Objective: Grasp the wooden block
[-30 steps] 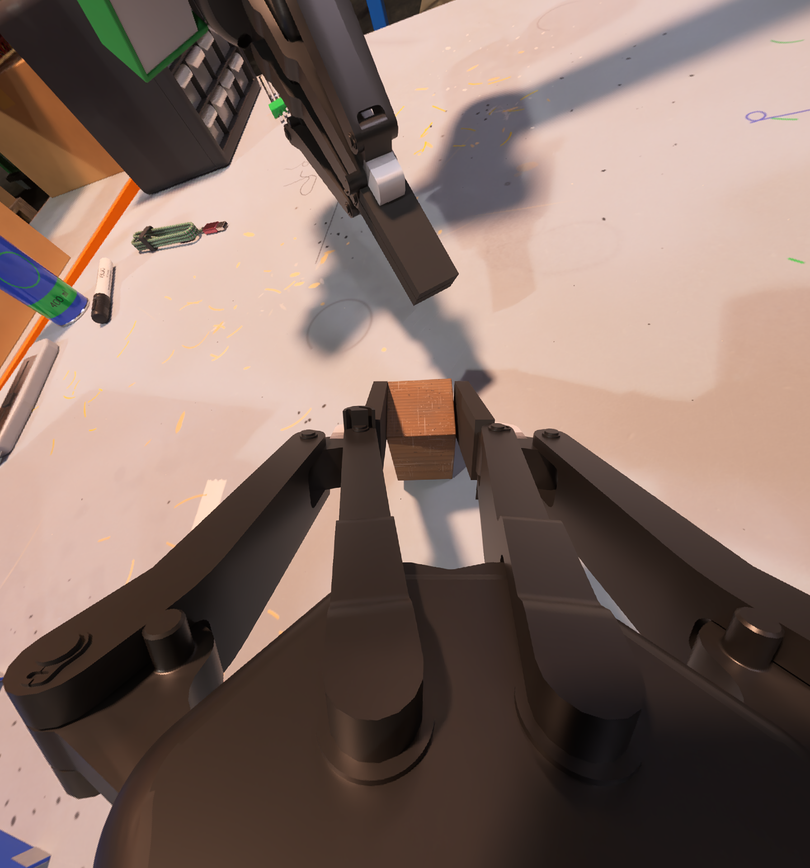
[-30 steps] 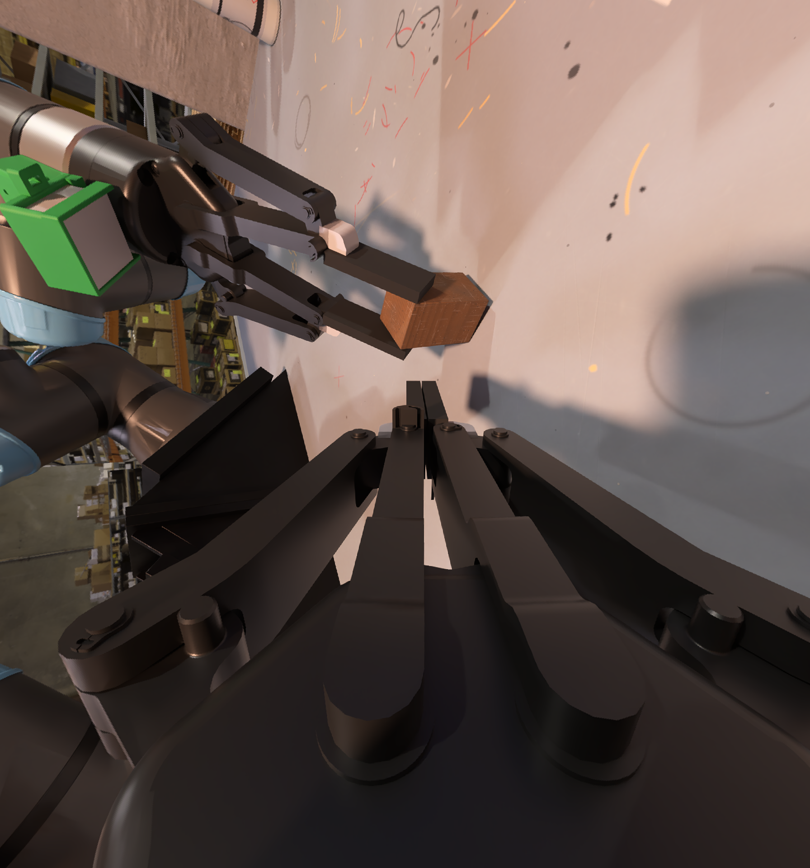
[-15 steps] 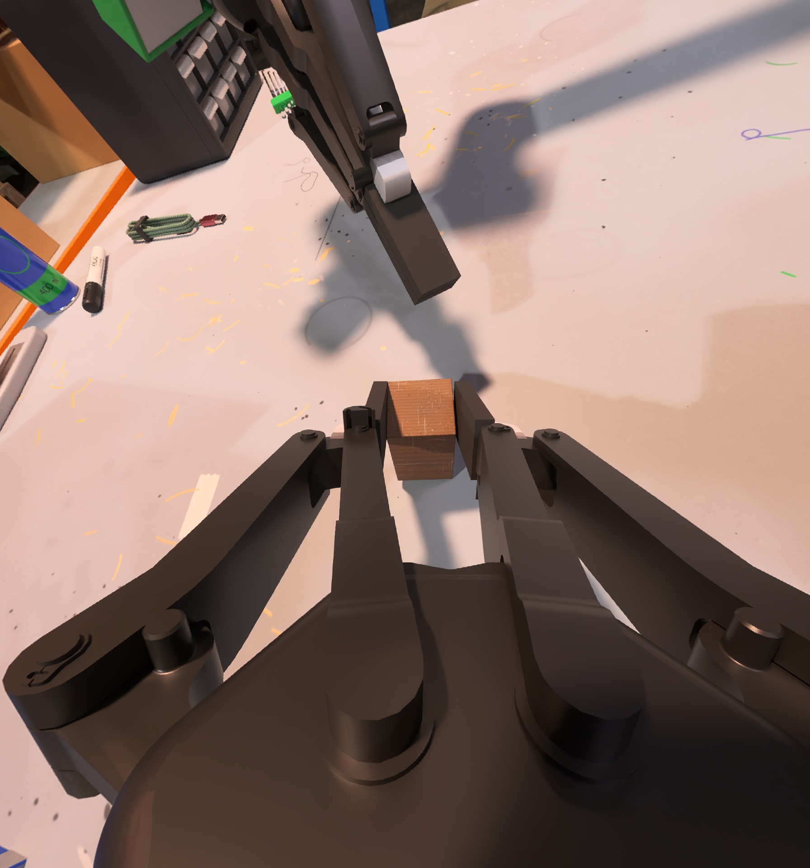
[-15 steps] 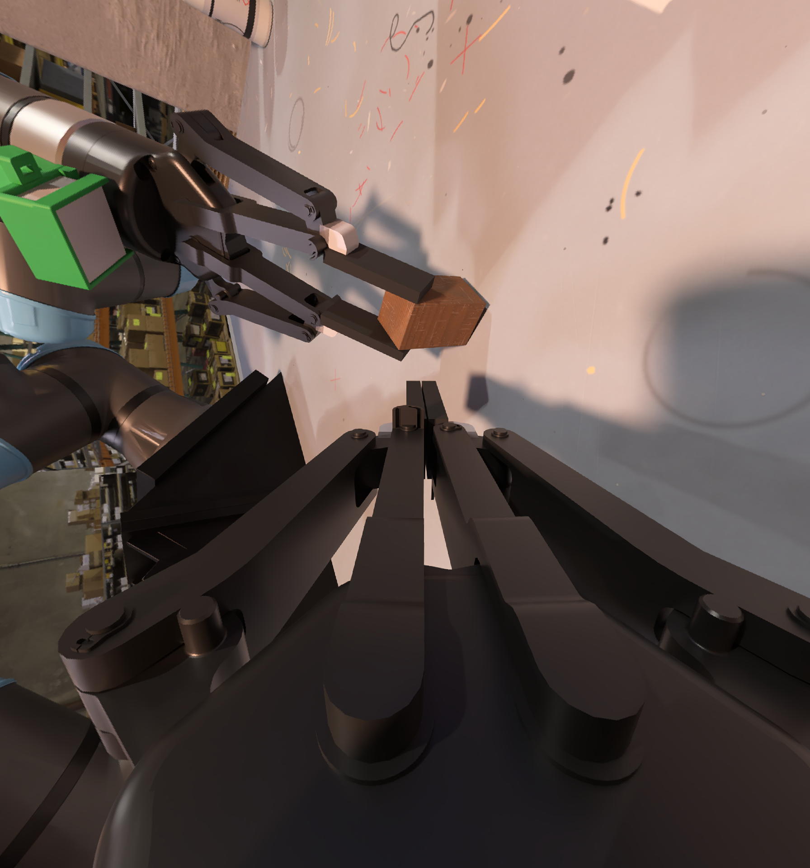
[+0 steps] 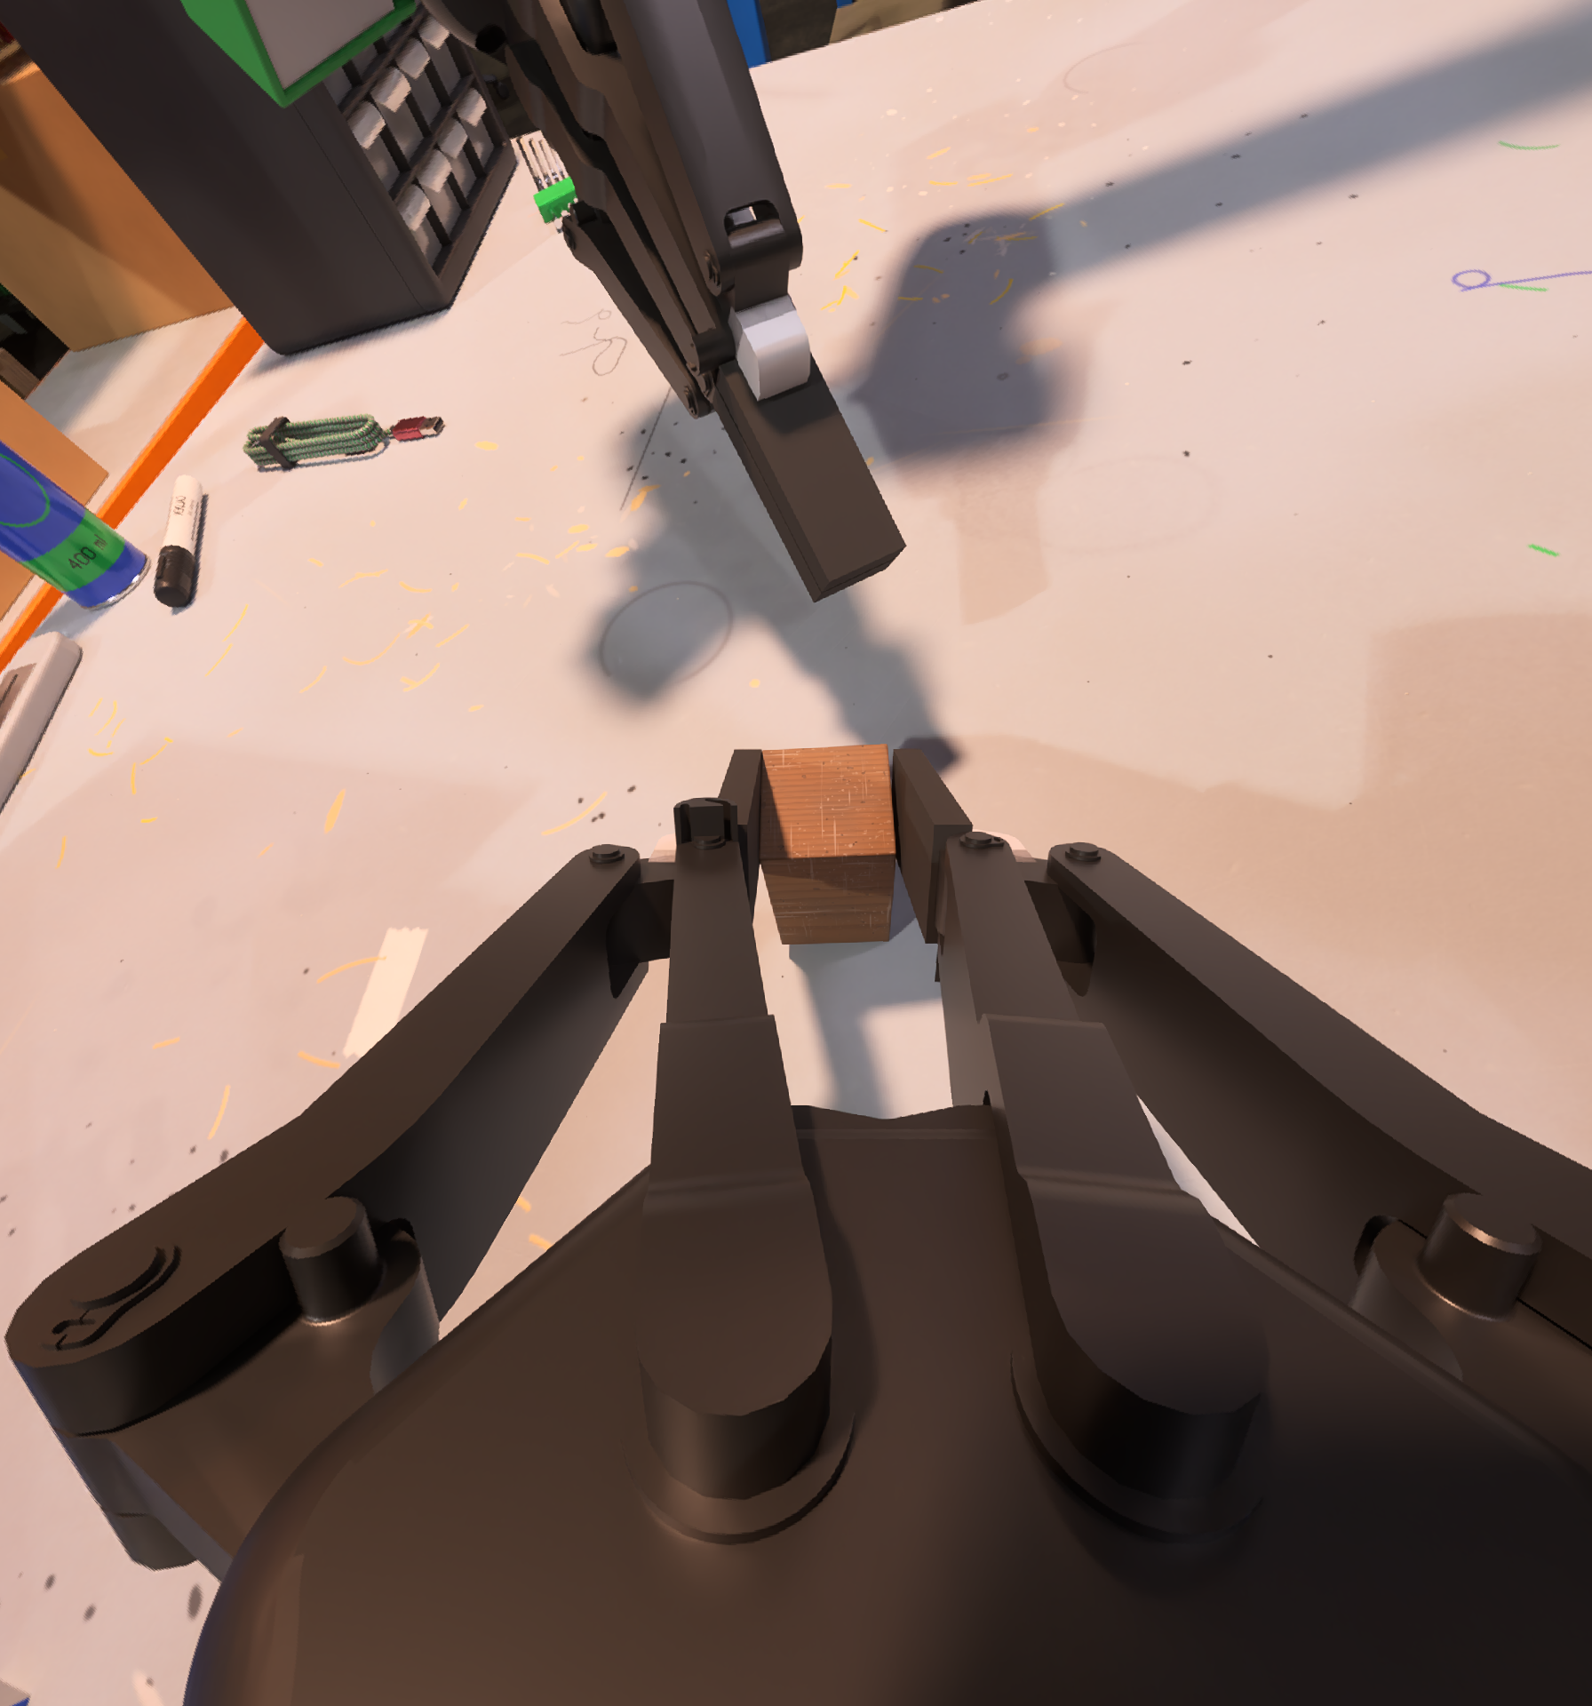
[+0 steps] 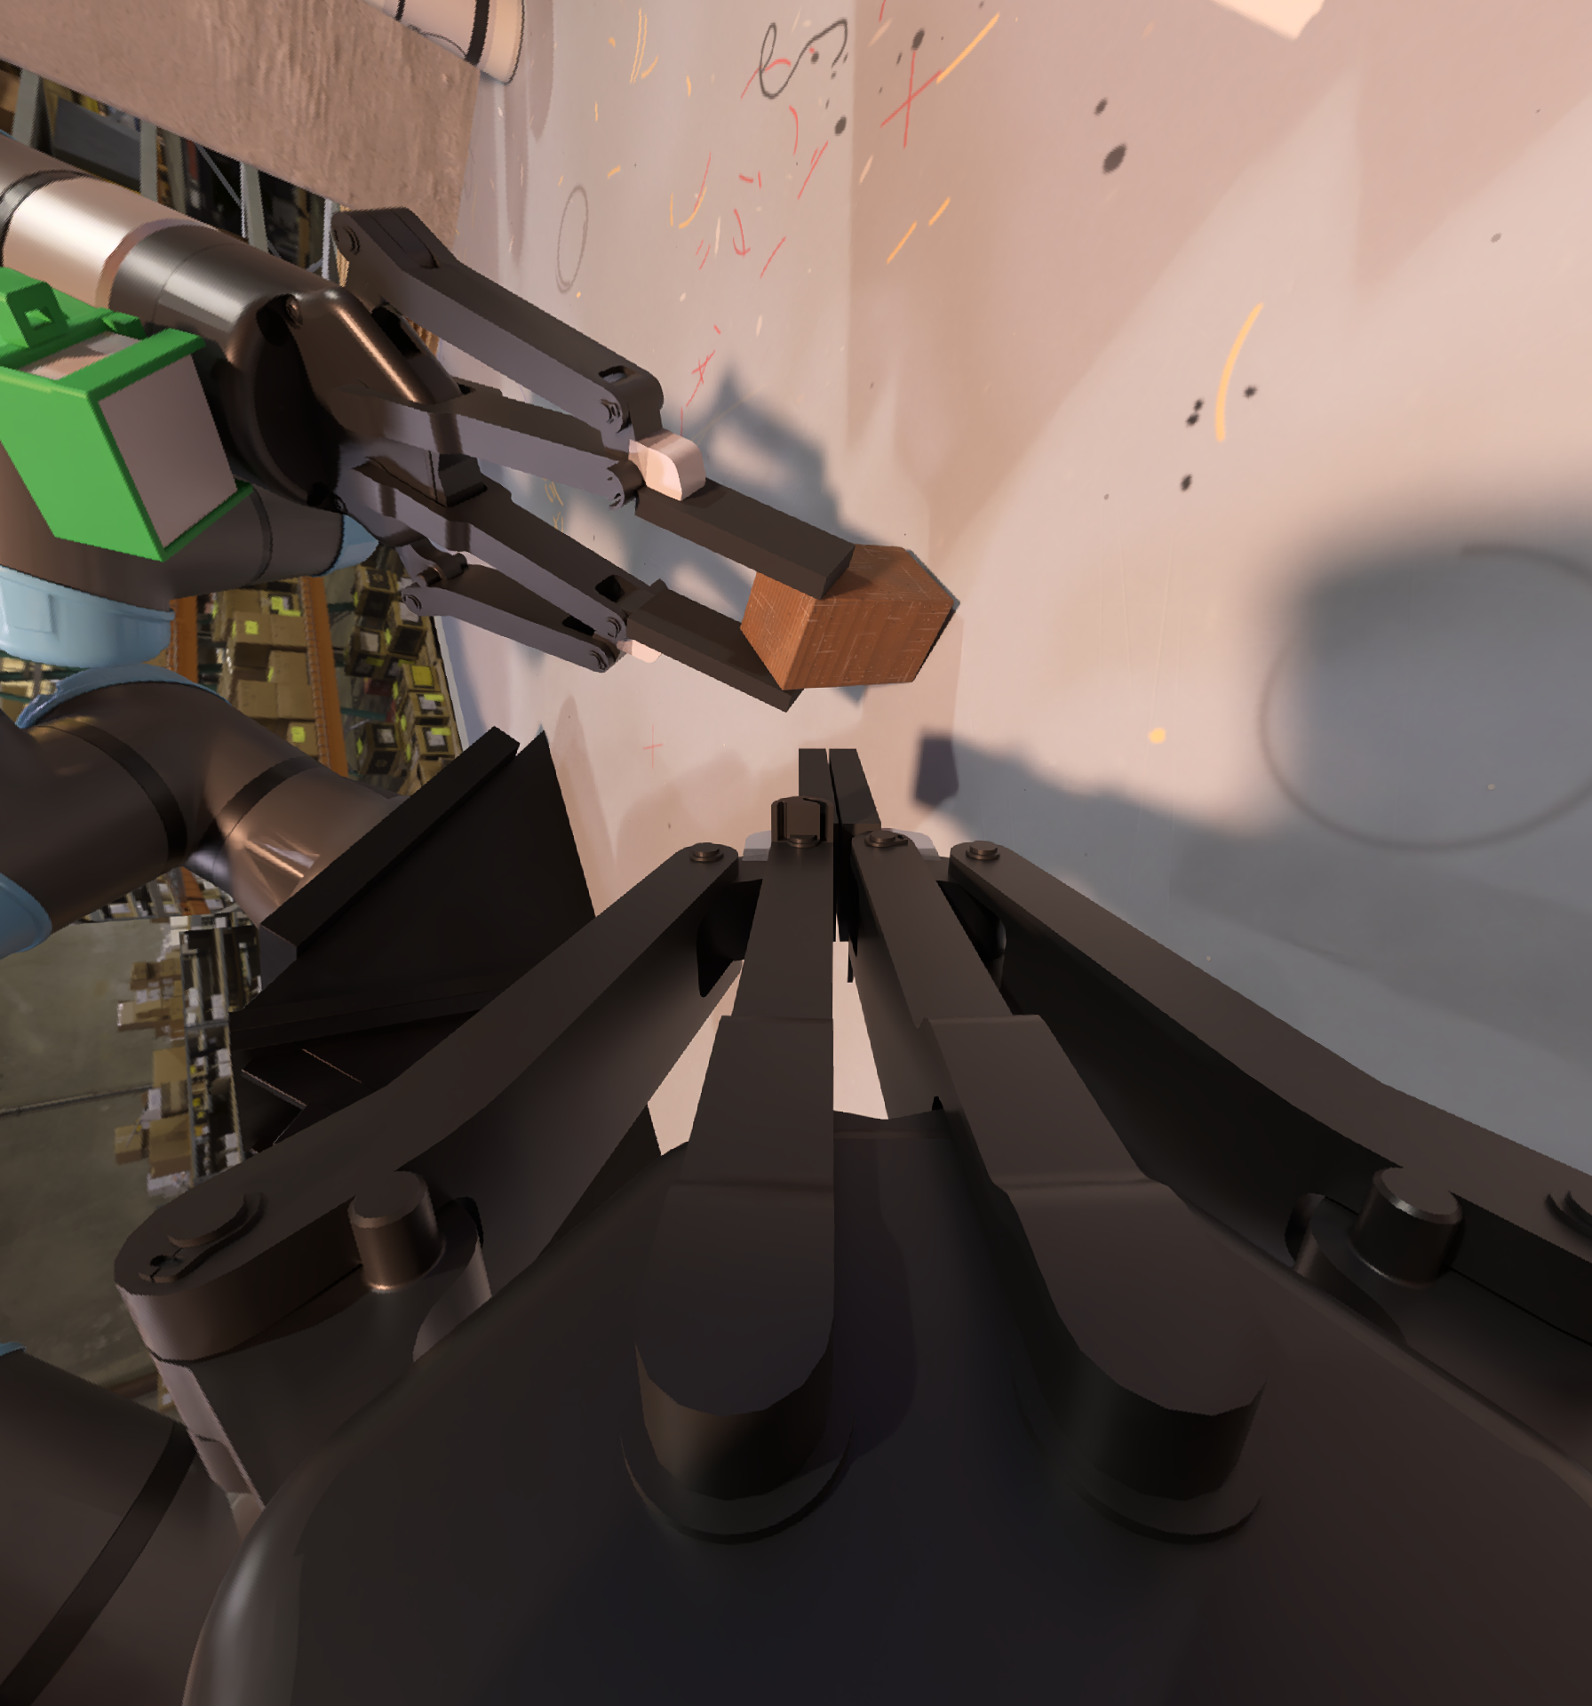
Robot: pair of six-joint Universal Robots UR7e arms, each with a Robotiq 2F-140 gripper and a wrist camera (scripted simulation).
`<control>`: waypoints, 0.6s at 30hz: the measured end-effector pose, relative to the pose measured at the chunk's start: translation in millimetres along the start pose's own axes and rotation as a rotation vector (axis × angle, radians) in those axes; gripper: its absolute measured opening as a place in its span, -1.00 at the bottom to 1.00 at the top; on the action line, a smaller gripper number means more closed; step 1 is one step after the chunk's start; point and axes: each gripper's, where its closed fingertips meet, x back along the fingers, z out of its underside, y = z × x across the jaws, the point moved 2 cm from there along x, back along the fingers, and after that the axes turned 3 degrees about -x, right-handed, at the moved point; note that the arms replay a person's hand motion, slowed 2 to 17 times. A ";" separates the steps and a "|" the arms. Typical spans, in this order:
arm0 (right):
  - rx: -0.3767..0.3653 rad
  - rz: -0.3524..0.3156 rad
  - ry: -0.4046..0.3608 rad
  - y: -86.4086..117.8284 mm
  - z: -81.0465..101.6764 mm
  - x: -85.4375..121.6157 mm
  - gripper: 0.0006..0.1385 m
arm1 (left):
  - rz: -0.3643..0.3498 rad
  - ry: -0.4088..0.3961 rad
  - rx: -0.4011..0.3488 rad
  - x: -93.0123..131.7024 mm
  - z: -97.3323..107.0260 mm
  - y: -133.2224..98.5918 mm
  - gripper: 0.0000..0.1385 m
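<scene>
With your left gripper (image 5: 826, 835) clamped on opposite faces of the wooden block (image 5: 827, 822), held clear above the pale table (image 5: 1235, 646), and your right gripper (image 6: 827, 771) pinched closed on nothing nearby, keep the squeeze even and lift straight.

Warm bright light, sharp dark shadows, wide-angle edge distortion.

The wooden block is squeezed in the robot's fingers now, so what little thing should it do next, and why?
Probably lift a little higher, slowly. The left gripper is shut on the wooden block, a finger flat on each side, and the block seems clear of the table. The right gripper is shut and empty nearby.
</scene>
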 end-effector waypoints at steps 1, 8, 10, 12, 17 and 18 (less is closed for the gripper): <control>0.000 0.001 0.001 0.1 -0.1 0.0 -1.00 | 0.000 0.000 0.000 0.0 0.0 0.0 -0.46; 0.000 0.005 0.008 0.4 -0.8 -0.4 -1.00 | 0.003 -0.003 0.004 -0.2 0.1 0.3 -0.46; 0.001 0.006 0.010 0.3 -1.0 -0.3 -1.00 | 0.006 -0.004 0.007 -0.2 0.2 0.5 -0.46; 0.001 0.008 0.013 0.3 -1.3 -0.2 -1.00 | 0.009 -0.006 0.010 -0.2 0.3 0.7 -0.46; 0.002 0.014 0.021 0.2 -2.5 0.1 -1.00 | 0.018 -0.012 0.024 -0.4 0.8 1.5 -0.46; 0.002 0.016 0.023 0.1 -2.8 0.2 -1.00 | 0.020 -0.013 0.028 -0.5 0.9 1.7 -0.46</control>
